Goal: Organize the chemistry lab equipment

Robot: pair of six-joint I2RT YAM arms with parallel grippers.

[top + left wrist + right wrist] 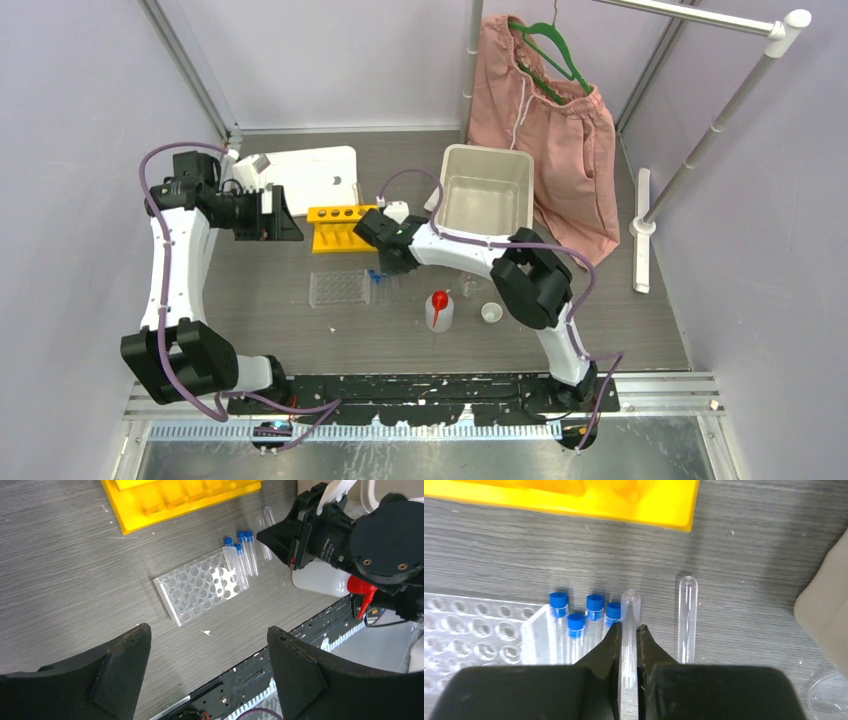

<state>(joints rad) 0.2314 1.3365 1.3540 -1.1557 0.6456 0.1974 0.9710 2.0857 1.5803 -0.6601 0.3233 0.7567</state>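
My right gripper [629,629] is shut on a clear uncapped tube [629,610] that lies on the table. A second clear tube [687,615] lies just to its right. Several blue-capped tubes [576,622] lie to its left, against the clear grid rack [474,630]. The yellow tube rack [574,495] stands beyond them. From above, the right gripper [385,262] sits by the right ends of the yellow rack [338,226] and the grid rack [339,288]. My left gripper [207,630] is open and empty, held above the table left of the yellow rack. The red-spouted squeeze bottle [439,309] and the tiny white cup [491,313] stand nearer the front.
A beige bin [487,190] stands behind the right arm. Pink shorts [560,130] hang on a green hanger at the back right. A white board [310,178] lies behind the yellow rack. A small clear glass dish [826,695] sits by the bin's corner.
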